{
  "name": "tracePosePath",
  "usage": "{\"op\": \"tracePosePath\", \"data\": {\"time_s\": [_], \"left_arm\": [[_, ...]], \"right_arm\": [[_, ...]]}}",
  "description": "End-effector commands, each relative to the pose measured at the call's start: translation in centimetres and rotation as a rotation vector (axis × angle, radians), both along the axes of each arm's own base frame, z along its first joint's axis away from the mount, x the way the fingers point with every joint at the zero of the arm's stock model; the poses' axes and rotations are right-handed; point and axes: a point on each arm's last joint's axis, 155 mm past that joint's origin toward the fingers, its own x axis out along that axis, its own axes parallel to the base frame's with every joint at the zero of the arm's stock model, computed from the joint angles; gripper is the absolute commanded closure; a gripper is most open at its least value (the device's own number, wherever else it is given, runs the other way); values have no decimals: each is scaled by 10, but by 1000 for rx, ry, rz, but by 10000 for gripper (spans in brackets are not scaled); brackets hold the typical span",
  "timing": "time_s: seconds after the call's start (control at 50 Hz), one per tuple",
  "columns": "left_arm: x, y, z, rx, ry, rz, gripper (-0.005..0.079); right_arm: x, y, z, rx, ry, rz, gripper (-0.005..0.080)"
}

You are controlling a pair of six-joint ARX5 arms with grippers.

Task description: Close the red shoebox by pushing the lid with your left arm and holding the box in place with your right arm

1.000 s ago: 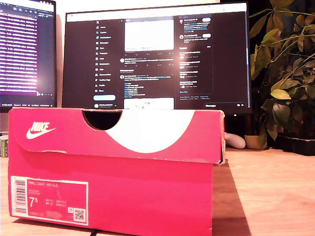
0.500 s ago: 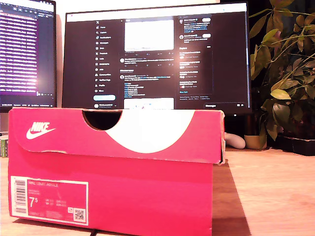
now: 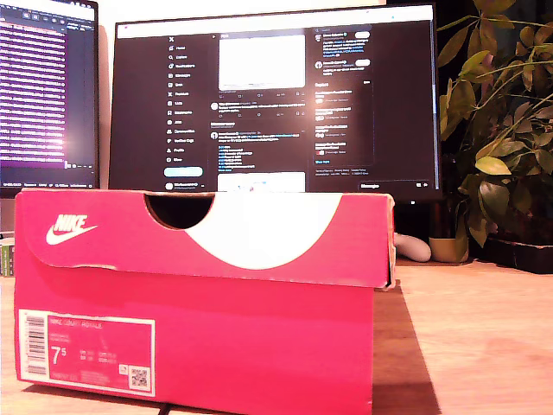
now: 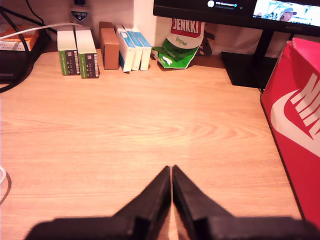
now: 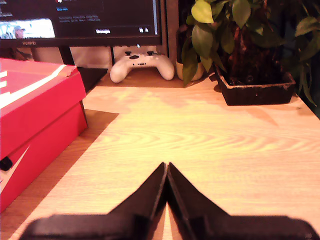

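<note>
The red shoebox [image 3: 199, 346] fills the near part of the exterior view, its lid [image 3: 207, 233] lying down flat over it. No arm shows in that view. In the first wrist view my first gripper [image 4: 171, 172] is shut with nothing in it, over bare wood, and a red side of the shoebox [image 4: 297, 135] stands beside it, apart. In the second wrist view my second gripper [image 5: 166, 169] is shut and empty too, with the shoebox [image 5: 35, 120] off to one side, not touched.
Two monitors [image 3: 276, 104] stand behind the box and a potted plant [image 3: 505, 138] at the exterior view's right. Small cartons [image 4: 80, 47] and a green bag [image 4: 180, 42] line the back of the desk [image 4: 125, 130]. A white game controller [image 5: 141, 65] and a plant tray [image 5: 257, 92] lie beyond my second gripper.
</note>
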Motion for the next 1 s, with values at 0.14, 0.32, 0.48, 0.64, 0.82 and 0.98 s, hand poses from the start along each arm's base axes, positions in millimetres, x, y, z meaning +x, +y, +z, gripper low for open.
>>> {"op": "tracePosePath", "data": {"time_s": [0.14, 0.32, 0.48, 0.64, 0.82, 0.98], "left_arm": [[-1, -1, -18, -5, 37, -3, 761], [-1, -1, -18, -5, 37, -3, 761], [-1, -1, -18, -5, 37, -3, 761], [-1, -1, -18, -5, 37, -3, 761], [-1, -1, -18, -5, 37, -3, 761], [-1, -1, -18, -5, 37, -3, 761]], "right_arm": [[4, -2, -3, 54, -22, -23, 764], [8, -1, 14, 56, -109, -11, 764], [6, -1, -3, 71, -41, -17, 764], [6, 0, -5, 87, -29, -16, 764], [6, 0, -4, 87, -33, -15, 764], [6, 0, -4, 87, -33, -15, 764]]}}
